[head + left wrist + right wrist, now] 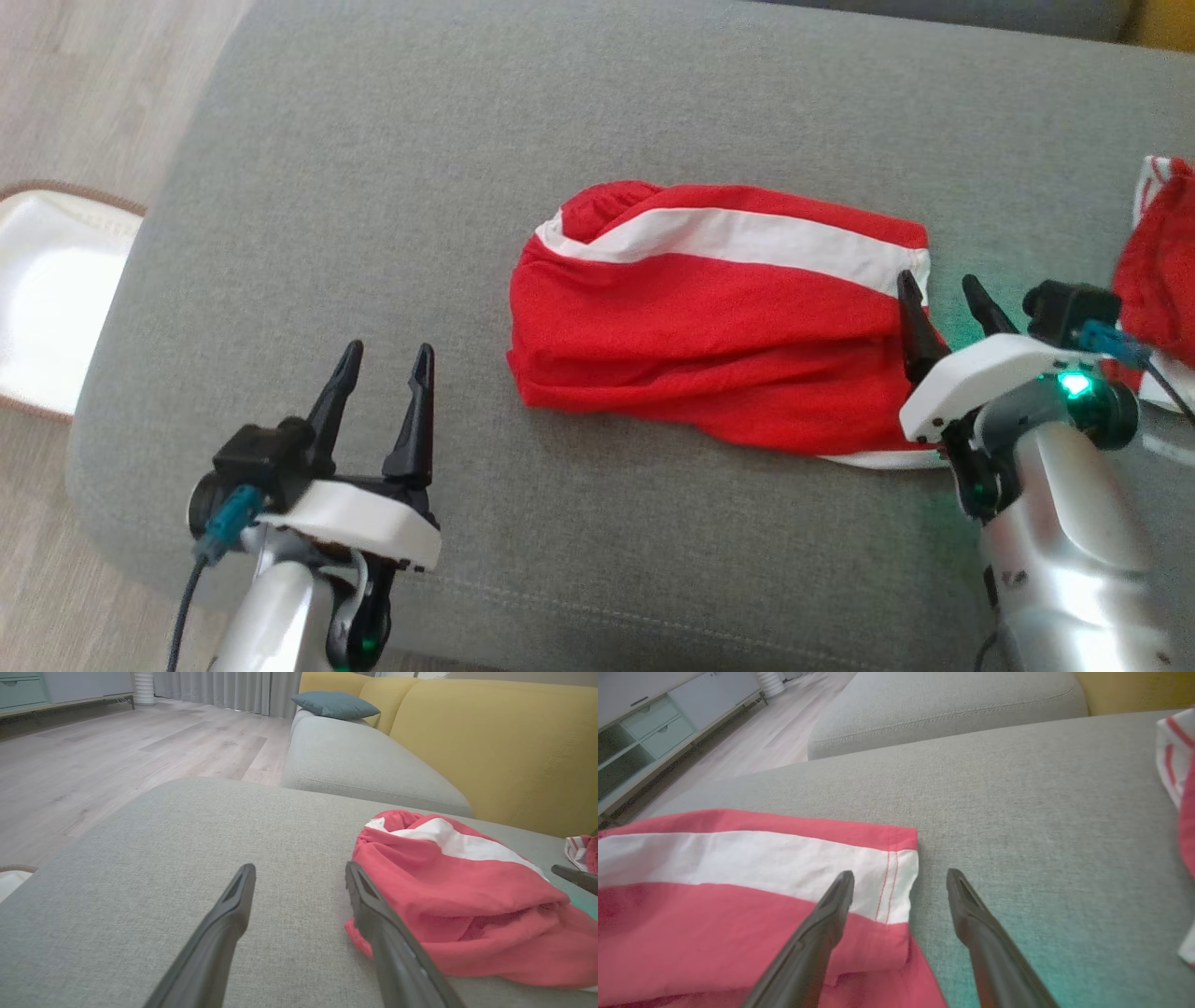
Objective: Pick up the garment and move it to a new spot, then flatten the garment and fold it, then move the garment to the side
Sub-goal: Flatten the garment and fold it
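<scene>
Right gripper [936,280] stands spread wide and empty at the right end of the red garment [709,327]. In the right wrist view one finger hangs over the white-striped hem [896,877] and the other over bare cushion, so the jaws straddle that edge. Whether a tip touches cloth I cannot tell. Left gripper [388,347] is also spread and empty, over the grey cushion [373,187], with the garment ahead and to its right, near but apart.

The garment lies mid-cushion between the two grippers. Its long axis runs across the robot from left to right, with the right end slightly closer to the robot. Its gathered end, probably a waistband, points to the robot's left, and the stitched hem points right. The right arm is nearer, so a pick-up likely starts there.
</scene>
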